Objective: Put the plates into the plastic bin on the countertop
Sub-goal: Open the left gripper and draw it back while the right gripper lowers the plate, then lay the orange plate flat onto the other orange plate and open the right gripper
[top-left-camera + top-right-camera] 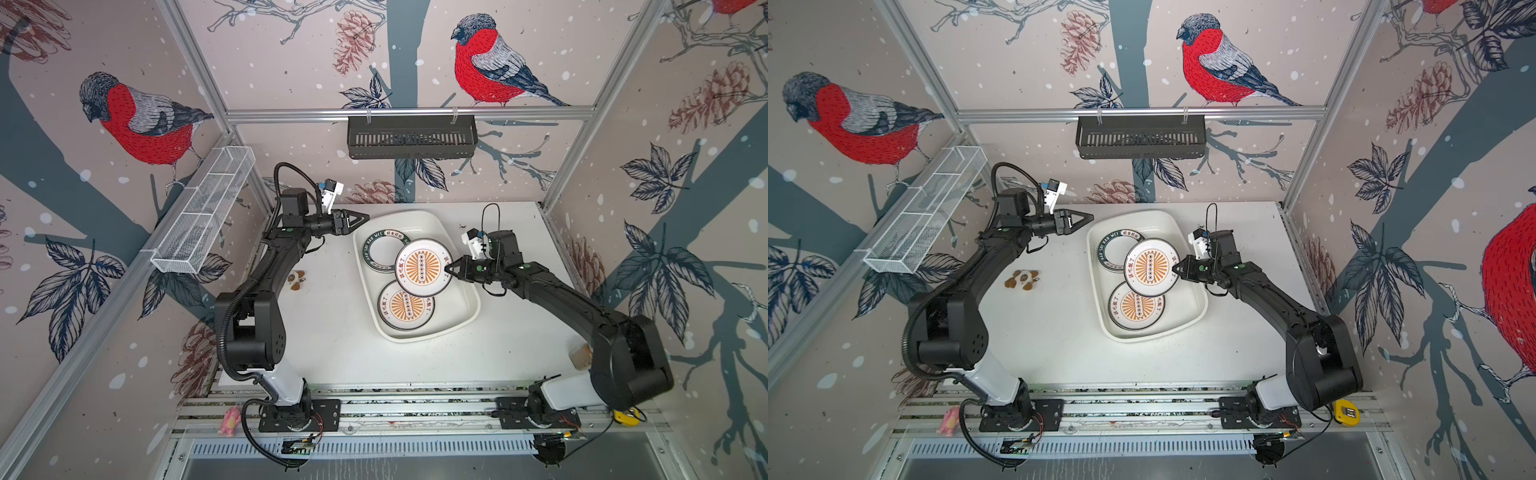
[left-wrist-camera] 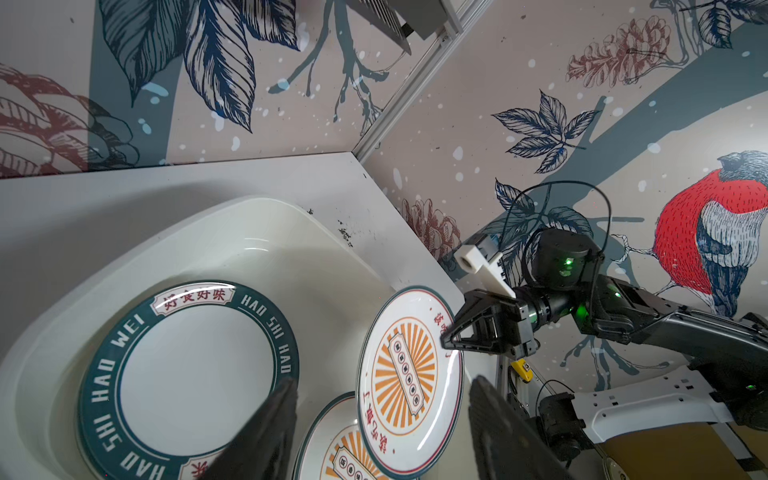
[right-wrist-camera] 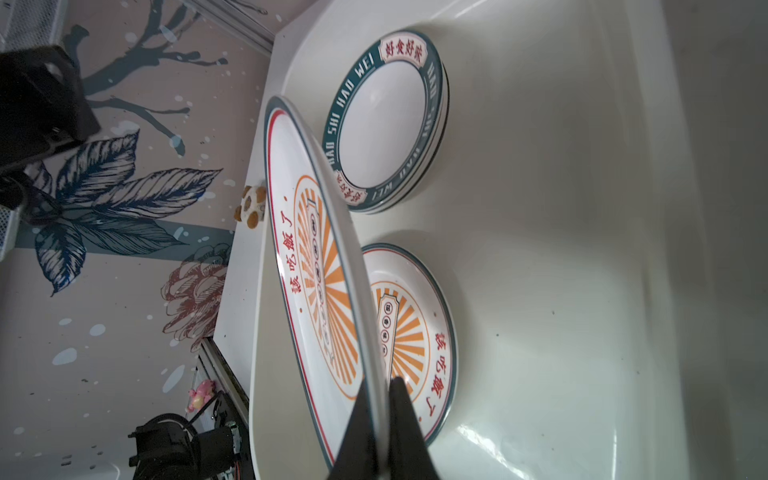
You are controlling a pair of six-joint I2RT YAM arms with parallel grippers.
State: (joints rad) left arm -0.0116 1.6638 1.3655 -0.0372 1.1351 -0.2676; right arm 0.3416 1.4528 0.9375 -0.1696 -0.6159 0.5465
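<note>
**A:** White plastic all round, then. The plastic bin (image 1: 455, 305) sits on the countertop (image 1: 332, 332) toward its far edge. Why is that sunburst plate (image 1: 423, 267) up at a slant over it?

**B:** The right gripper (image 1: 449, 270) has it by the rim, fingers (image 3: 358, 434) pinched tight on the thin edge. A rim grip leaves the face free. I'd judge the tilt is there so the low edge goes down first.

**A:** And the other arm?

**B:** The left gripper (image 1: 361, 217) hangs just beside the bin's far left corner, fingers (image 2: 266, 432) well apart with nothing between them — kept clear of the lowering, I'd guess.

**A:** What lies under the held one?

**B:** A second sunburst plate (image 1: 401, 309) lies flat at the bin's near end, and green-rimmed plates (image 1: 380, 254) are stacked at its far end. The held plate covers part of each in both top views. The right wrist view shows more than one rim in the green stack, but I can't give a count. Whether the low edge touches anything below, I can't tell either.

**A:** The brown bits (image 1: 297, 281) near the countertop's left edge?

**B:** Too small to name.
</note>
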